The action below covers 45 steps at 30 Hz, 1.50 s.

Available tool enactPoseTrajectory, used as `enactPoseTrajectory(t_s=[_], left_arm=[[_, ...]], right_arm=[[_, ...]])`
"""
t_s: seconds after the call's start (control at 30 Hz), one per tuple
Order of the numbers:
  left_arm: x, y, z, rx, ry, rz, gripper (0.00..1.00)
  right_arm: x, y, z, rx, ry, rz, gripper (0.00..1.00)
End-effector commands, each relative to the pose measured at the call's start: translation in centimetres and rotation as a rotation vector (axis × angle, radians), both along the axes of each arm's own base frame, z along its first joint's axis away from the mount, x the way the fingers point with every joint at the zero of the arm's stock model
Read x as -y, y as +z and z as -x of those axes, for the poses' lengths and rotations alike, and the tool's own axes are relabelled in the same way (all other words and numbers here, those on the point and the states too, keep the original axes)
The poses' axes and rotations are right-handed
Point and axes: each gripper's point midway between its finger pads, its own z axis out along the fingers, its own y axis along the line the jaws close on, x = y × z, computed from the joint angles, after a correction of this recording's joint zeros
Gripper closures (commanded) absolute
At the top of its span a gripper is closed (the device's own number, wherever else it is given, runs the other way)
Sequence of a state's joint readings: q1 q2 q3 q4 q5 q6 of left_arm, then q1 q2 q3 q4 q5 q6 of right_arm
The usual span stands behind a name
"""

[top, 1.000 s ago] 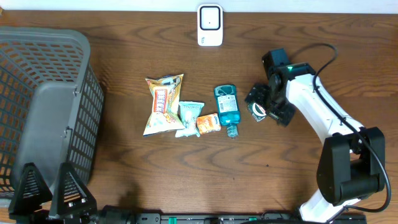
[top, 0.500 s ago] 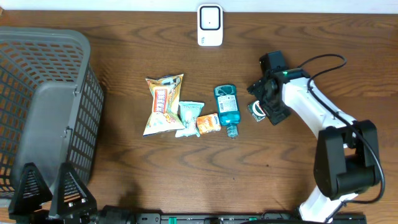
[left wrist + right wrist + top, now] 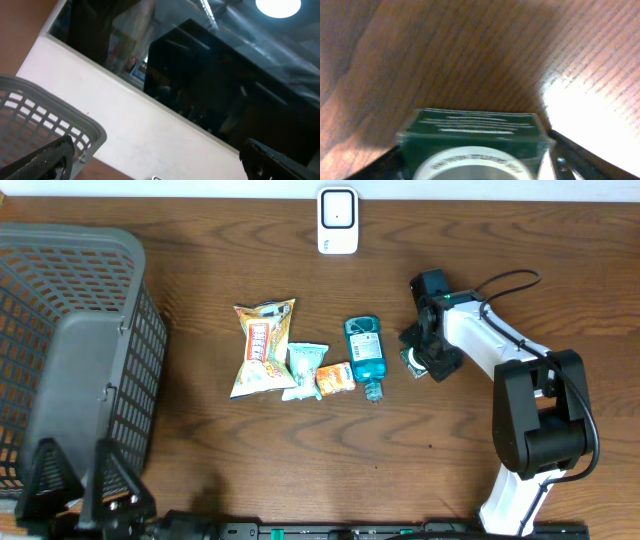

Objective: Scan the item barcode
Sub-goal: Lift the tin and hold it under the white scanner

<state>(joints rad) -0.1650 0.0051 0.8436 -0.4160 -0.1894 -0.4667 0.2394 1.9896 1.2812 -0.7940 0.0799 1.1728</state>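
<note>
A small dark green box [image 3: 411,359] with a white round label lies on the wooden table, right of the blue bottle. My right gripper [image 3: 421,349] is down over it. In the right wrist view the box [image 3: 475,127] fills the gap of the right gripper [image 3: 475,167], with a dark finger against each side. The white scanner [image 3: 338,220] stands at the table's far edge. My left gripper [image 3: 78,476] is at the front left, and in the left wrist view this gripper [image 3: 155,150] is open and holds nothing.
A grey mesh basket [image 3: 70,240] takes up the left side, and its rim [image 3: 50,115] shows in the left wrist view. A snack bag [image 3: 263,348], a pale packet [image 3: 304,368], an orange packet [image 3: 334,379] and a blue bottle [image 3: 365,356] lie mid-table.
The right arm has shifted a little left and toward the far edge over the green box. Its jaws have narrowed onto the box's sides. The left arm is just starting to move.
</note>
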Motion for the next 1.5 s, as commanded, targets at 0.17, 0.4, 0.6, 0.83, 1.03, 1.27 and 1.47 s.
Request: enactPoseTrajectory(t_s=[0.17,0.4,0.6,0.83,1.03,1.27,1.47], left_arm=[[-0.3,-5.7,-4.5,-0.132,0.066,-0.014,0.02],[-0.4,-8.9,-6.4,-0.213,0.085,-0.021,0.02],[3.1,-11.6,-8.3,-0.265,-0.068,-0.214,0.02],[5.2,-17.3,-10.9,-0.394,-0.169,-0.322,0.02],[5.4,-19.6,-11.8,-0.483,-0.182,-0.319,0.02],[5.4,-21.9,-12.1,-0.582,-0.194,-0.327,0.02],[5.2,-25.4,-10.9,-0.733,-0.213,-0.338,0.02]], right_arm=[[0.1,-2.9,2.4,-0.126,0.056,-0.019,0.42],[-0.5,-2.9,2.6,-0.140,0.114,-0.057,0.51],[-1.7,-2.5,2.4,-0.140,0.216,-0.135,0.53],[-4.5,-1.7,2.5,-0.134,0.380,-0.298,0.58],[-5.2,-0.3,2.9,-0.161,0.450,-0.343,0.62],[-4.9,2.7,4.5,-0.267,0.509,-0.350,0.64],[-6.7,5.9,6.8,-0.330,0.672,-0.519,0.64]])
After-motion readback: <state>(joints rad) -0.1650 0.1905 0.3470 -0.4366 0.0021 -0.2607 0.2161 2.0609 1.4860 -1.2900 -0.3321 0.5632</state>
